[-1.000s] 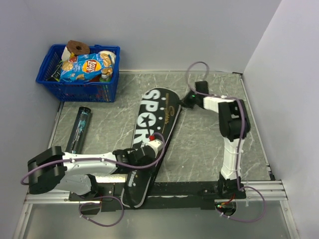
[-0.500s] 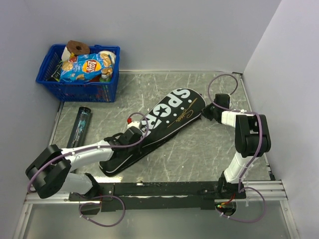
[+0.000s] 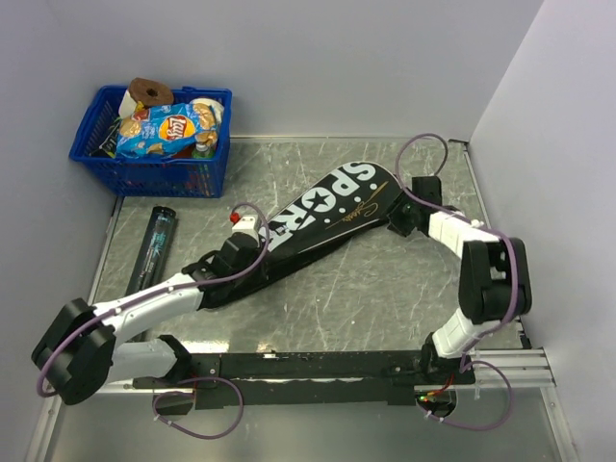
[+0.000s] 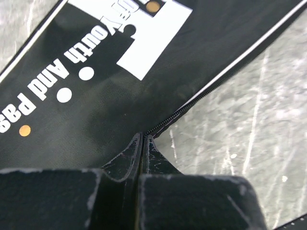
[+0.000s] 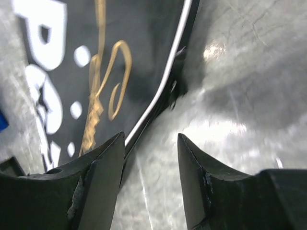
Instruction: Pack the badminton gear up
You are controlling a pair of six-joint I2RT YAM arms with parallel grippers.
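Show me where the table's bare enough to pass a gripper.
Widest bare table lies nearside, between the bag and the right arm. Smaller patch between basket and bag's far end. Crowded: tube to bag, under the left arm.

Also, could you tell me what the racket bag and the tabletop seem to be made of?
Racket bag: likely woven synthetic fabric, matte black, printed white lettering; creases and zip edge show. Tabletop: grey marble-look surface, perhaps laminate or stone, glossy, with veins and glare.
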